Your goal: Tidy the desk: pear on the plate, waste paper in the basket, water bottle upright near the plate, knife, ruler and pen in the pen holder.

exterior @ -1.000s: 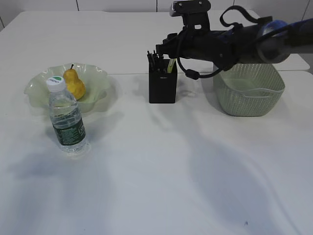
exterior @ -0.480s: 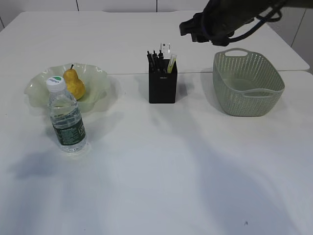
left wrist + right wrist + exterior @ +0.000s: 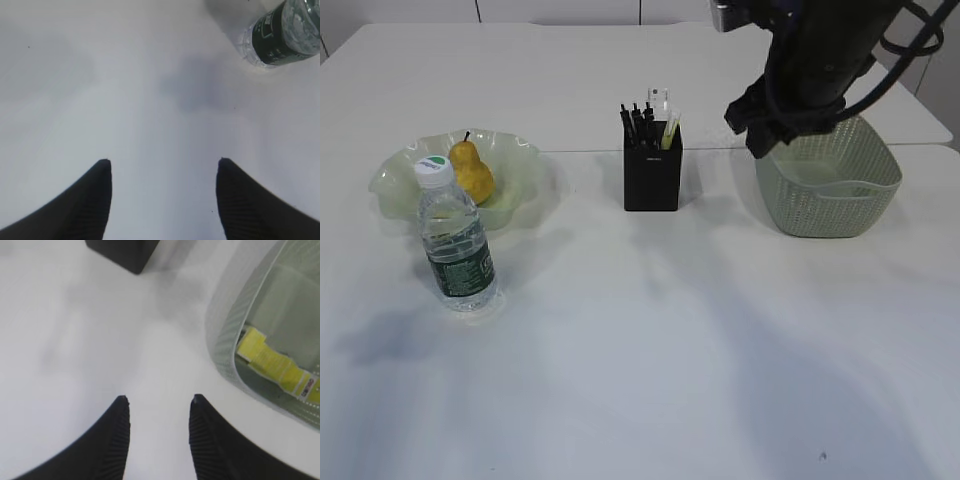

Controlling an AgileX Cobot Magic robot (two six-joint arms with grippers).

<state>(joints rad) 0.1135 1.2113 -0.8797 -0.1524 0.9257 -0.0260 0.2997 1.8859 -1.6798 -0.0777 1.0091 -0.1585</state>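
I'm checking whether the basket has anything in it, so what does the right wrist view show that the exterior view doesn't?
Only the right wrist view shows the yellow waste paper lying inside the basket, and the right claw open and empty above bare table. Only the exterior view shows the pear on the plate, the upright water bottle beside it, and the items standing in the pen holder. Both show the basket and the pen holder.
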